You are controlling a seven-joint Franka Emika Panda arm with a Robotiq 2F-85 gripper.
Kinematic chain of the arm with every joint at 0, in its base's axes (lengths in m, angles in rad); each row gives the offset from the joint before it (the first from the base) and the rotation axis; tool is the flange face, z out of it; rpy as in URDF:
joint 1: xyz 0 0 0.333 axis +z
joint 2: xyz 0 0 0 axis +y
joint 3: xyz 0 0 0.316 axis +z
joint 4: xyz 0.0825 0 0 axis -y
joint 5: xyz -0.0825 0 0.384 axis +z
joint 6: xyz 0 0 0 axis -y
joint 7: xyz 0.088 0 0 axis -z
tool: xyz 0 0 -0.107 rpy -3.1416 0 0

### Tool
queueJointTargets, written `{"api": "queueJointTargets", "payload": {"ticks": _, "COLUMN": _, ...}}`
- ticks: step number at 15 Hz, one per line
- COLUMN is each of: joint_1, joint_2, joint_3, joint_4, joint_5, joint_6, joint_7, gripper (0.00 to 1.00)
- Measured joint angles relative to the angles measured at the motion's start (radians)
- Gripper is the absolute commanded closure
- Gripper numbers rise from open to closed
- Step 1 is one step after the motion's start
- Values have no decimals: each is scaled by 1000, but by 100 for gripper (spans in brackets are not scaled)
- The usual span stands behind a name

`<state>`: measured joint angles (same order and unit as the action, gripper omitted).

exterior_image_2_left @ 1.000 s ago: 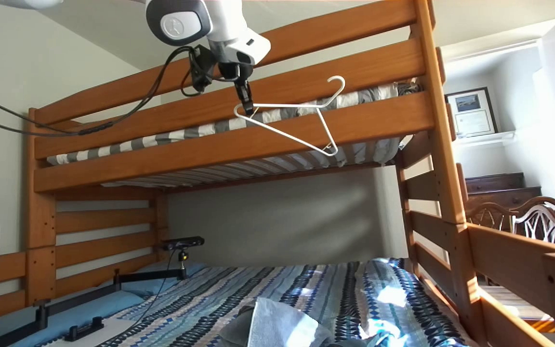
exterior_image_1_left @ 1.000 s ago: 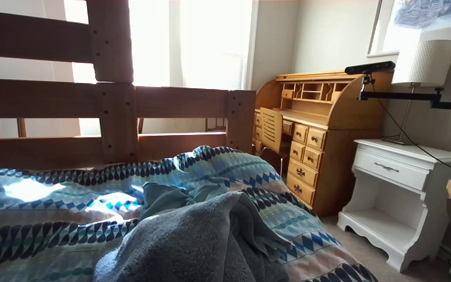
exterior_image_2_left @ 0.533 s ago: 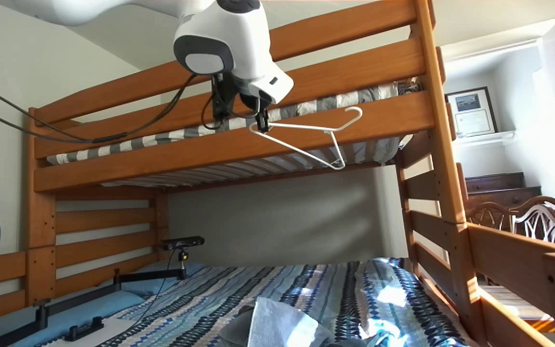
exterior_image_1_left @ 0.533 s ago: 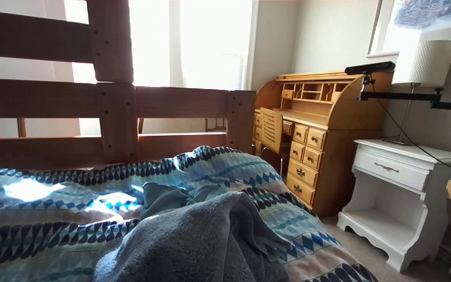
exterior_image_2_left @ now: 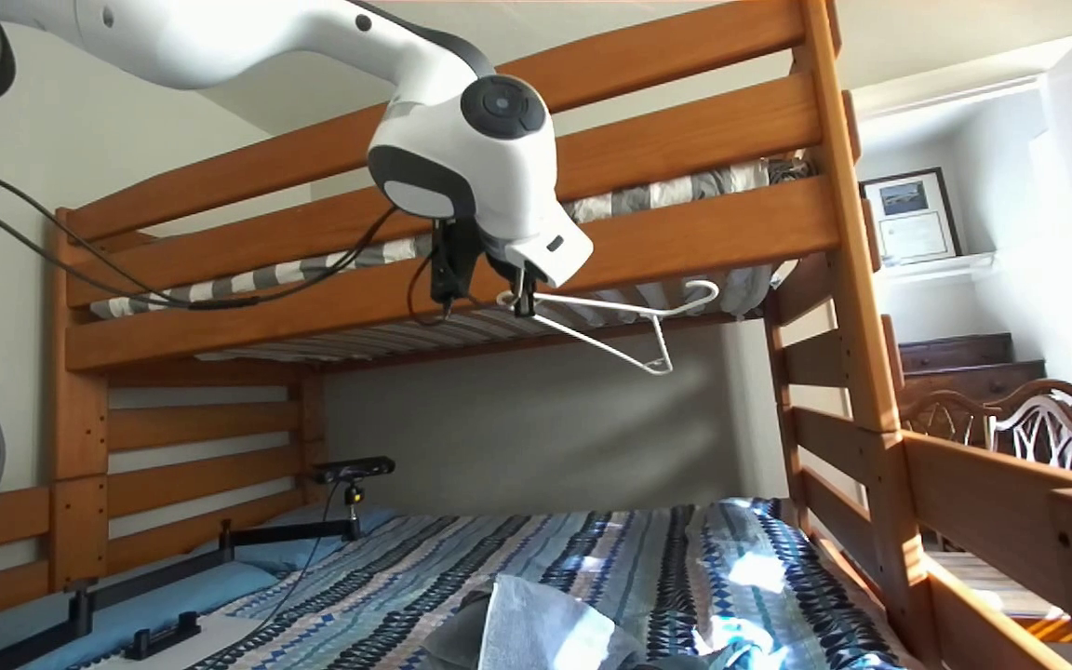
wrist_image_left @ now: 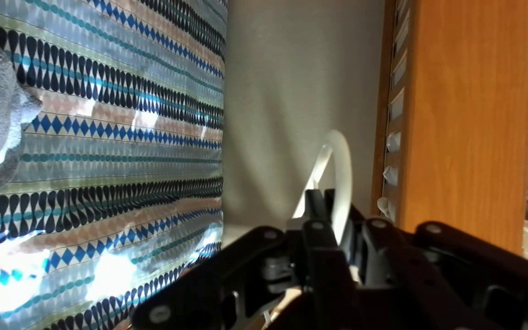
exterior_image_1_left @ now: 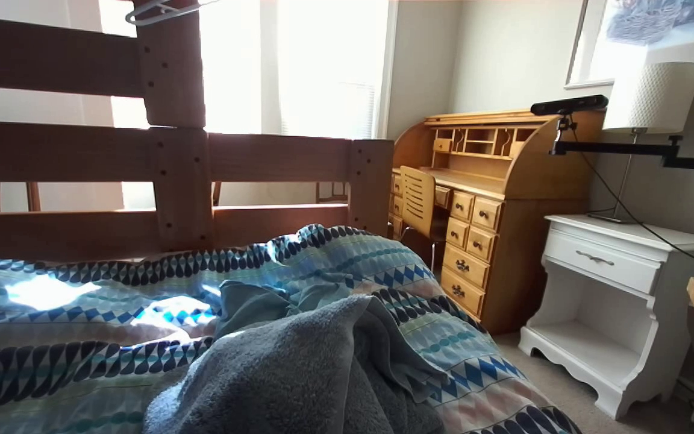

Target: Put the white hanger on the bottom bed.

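The white hanger (exterior_image_2_left: 634, 308) hangs in the air in front of the top bunk's lower edge, its hook pointing away from the arm. My gripper (exterior_image_2_left: 524, 302) points nearly sideways and is shut on one end of it. Part of the hanger (exterior_image_1_left: 145, 22) shows at the top of an exterior view. In the wrist view the curved end of the hanger (wrist_image_left: 343, 183) passes between the fingers of the gripper (wrist_image_left: 323, 193). Well below spreads the bottom bed (exterior_image_2_left: 462, 558) with its patterned quilt, apart from the hanger.
The top bunk's rail (exterior_image_2_left: 713, 223) runs close behind the arm. A rumpled grey blanket (exterior_image_1_left: 287, 367) lies on the quilt. A camera (exterior_image_2_left: 355, 470) on a black arm stands by the pillows. A wooden desk (exterior_image_1_left: 515, 259) and white nightstand (exterior_image_1_left: 600, 259) stand beyond the bed.
The arm has come down and slightly right in an exterior view, carrying the hanger from in front of the upper mattress to the rail's lower edge. The hanger has just entered another exterior view's top.
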<state>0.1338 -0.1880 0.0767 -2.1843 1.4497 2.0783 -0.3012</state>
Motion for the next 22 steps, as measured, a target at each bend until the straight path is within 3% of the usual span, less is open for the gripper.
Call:
{"api": "queueJointTargets", "payload": {"ticks": 7, "joint_1": -2, "joint_2": 58, "joint_3": 3, "joint_4": -61, "joint_5": 69, "joint_6": -5, "joint_7": -171, "gripper": 98}}
{"api": "queueJointTargets", "payload": {"ticks": 8, "joint_1": -2, "joint_2": 64, "joint_3": 3, "joint_4": -70, "joint_5": 75, "joint_6": -6, "joint_7": -189, "gripper": 93}}
{"api": "queueJointTargets", "payload": {"ticks": 16, "joint_1": -5, "joint_2": 84, "joint_3": 3, "joint_4": -74, "joint_5": 75, "joint_6": 0, "joint_7": -214, "gripper": 98}}
{"api": "queueJointTargets", "payload": {"ticks": 22, "joint_1": -16, "joint_2": 215, "joint_3": 2, "joint_4": -75, "joint_5": 119, "joint_6": -7, "joint_7": -348, "gripper": 98}}
